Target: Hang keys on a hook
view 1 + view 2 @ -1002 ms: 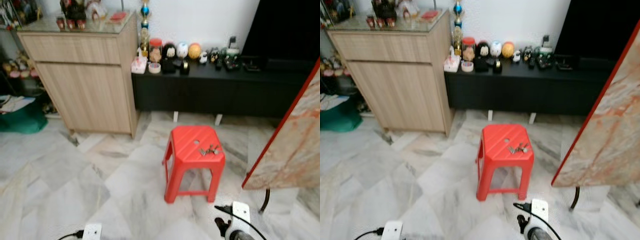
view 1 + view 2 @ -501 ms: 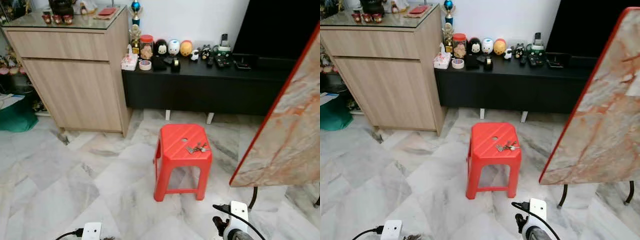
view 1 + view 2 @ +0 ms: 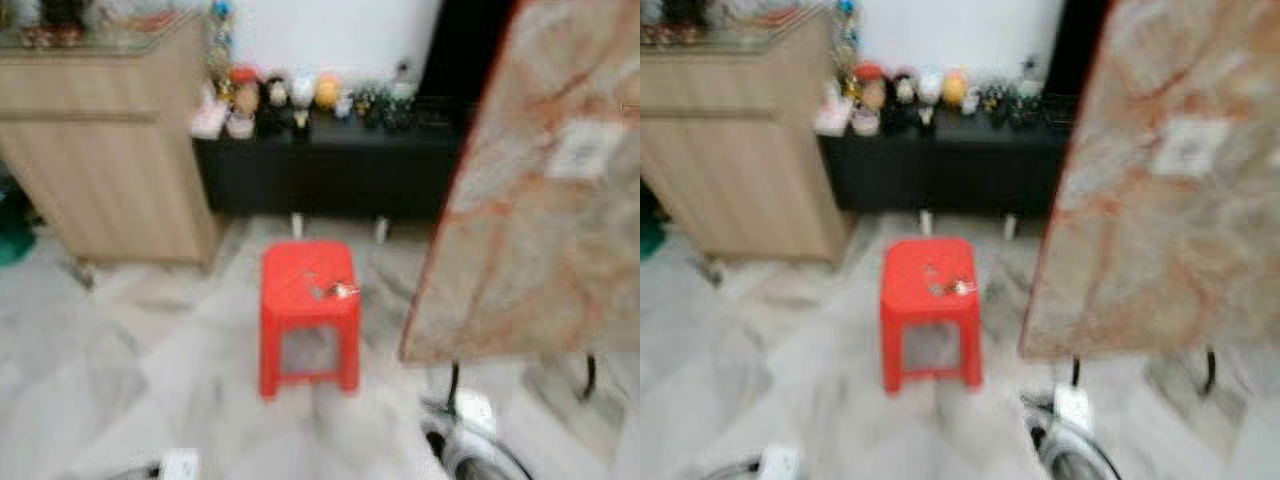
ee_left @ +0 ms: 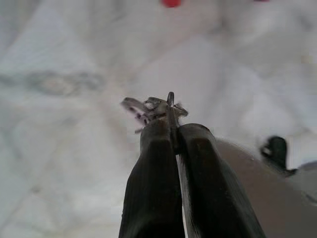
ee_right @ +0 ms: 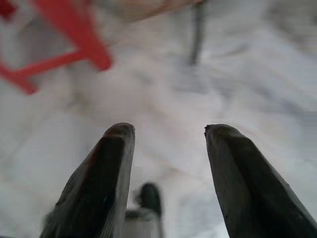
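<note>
Your left gripper (image 4: pixel 171 130) pinches a small bunch of keys (image 4: pixel 151 107) by the ring, low over the marble floor (image 4: pixel 59 148), ready for carrying; more keys (image 3: pixel 335 291) lie on the red stool (image 3: pixel 305 300). Your right gripper (image 5: pixel 168 130) hangs with fingers spread, holding nothing.

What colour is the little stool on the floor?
The stool is bright red. It shows best in the right eye view, though blurred.

head views motion-blurred; small metal bits (image 3: pixel 333 291) on red stool (image 3: pixel 306 310) unidentifiable.
</note>
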Motion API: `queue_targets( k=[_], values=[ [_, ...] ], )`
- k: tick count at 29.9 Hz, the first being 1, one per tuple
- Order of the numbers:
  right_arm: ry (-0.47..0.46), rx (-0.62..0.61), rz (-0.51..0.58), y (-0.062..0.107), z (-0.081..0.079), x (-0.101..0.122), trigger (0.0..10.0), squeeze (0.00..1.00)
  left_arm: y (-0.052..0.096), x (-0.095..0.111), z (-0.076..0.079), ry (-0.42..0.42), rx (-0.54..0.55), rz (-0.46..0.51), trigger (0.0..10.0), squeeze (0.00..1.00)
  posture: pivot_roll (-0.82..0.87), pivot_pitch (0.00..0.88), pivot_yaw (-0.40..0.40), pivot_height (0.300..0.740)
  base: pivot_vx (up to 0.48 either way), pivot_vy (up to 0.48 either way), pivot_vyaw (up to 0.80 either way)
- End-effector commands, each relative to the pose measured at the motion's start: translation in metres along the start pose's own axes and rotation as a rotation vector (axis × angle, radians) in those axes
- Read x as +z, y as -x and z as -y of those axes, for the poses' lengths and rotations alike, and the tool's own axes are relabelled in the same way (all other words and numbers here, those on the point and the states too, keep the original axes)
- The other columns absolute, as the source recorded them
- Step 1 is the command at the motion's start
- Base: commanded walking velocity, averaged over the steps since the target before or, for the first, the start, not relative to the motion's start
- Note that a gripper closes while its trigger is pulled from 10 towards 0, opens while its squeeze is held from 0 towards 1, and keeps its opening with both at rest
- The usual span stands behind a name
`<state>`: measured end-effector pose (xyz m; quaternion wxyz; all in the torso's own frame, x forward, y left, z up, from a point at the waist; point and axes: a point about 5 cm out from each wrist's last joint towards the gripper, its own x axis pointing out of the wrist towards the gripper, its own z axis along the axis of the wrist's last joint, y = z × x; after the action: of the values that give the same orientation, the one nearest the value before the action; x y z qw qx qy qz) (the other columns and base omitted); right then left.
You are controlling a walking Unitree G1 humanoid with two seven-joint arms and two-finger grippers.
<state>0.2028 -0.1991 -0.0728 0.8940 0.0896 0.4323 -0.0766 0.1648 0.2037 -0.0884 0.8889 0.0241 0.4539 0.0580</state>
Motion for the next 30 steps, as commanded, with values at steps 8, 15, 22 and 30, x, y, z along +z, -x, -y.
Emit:
queue_targets(
  k=[8,15,22,30],
  values=[
    [0.002,0.03,-0.02,-0.001,-0.011,-0.004,10.0,0.0,0.001,0.001,-0.015,-0.014,0.042,0.01,10.0,0.0,0.09,0.0,-0.052,0.74,0.0,-0.12,-0.72],
    [0.01,0.036,-0.024,-0.001,-0.011,-0.005,10.0,0.0,-0.003,0.037,-0.018,-0.004,0.038,0.166,10.0,0.0,0.09,0.0,-0.046,0.74,0.0,0.0,-0.71],
    [0.02,0.04,-0.028,0.0,-0.01,-0.006,10.0,0.0,0.002,0.108,-0.003,-0.049,-0.043,0.488,10.0,0.0,0.09,0.0,-0.045,0.74,0.0,0.0,-0.71],
    [0.029,0.044,-0.029,0.0,-0.009,-0.005,10.0,0.0,0.025,0.165,0.009,-0.022,-0.133,0.764,10.0,0.0,0.09,0.0,-0.05,0.74,0.0,0.0,-0.71]
  ],
)
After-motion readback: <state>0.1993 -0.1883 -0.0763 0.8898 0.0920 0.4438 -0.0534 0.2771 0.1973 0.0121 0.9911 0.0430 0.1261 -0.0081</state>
